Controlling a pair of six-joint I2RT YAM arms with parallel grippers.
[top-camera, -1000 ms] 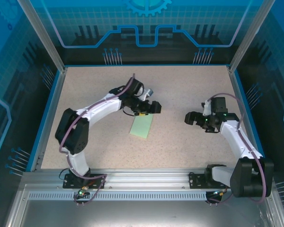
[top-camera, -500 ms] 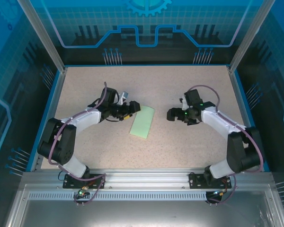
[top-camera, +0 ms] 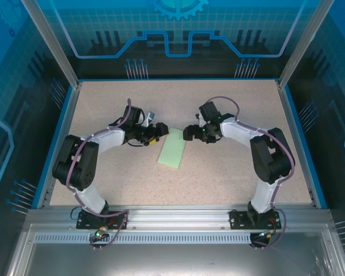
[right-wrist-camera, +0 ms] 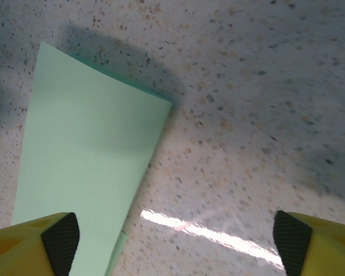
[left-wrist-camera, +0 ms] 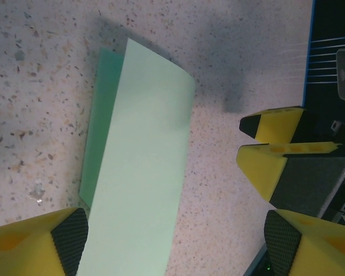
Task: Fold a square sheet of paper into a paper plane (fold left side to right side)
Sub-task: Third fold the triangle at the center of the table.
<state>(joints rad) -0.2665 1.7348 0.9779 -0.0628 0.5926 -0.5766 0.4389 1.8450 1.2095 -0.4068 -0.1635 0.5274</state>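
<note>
1. One square sheet of paper (top-camera: 173, 149), pale mint green, lies loosely folded near the middle of the counter (top-camera: 236, 172) as a narrow rectangle. The left wrist view shows a darker under-layer peeking out along one long edge, so it reads as doubled over.
2. Long axis: roughly 1 o'clock to 7 o'clock seen from overhead, with the far end tipped slightly rightward.
3. Left gripper (top-camera: 160, 131): about 10 o'clock from the sheet's centre, just beside its far left corner. Fingers are spread wide and hold nothing.
4. Right gripper (top-camera: 191, 133): about 2 o'clock from the sheet's centre, just beside its far right corner. It is likewise spread wide and empty.
5. Governing relation: the two grippers face each other across the sheet's far short edge, about equally near. Neither touches the paper.
6. Judgement: the next fold probably starts at that far end. The raised upper layer offers an edge to catch, but a corner could slide rather than lift.
</note>
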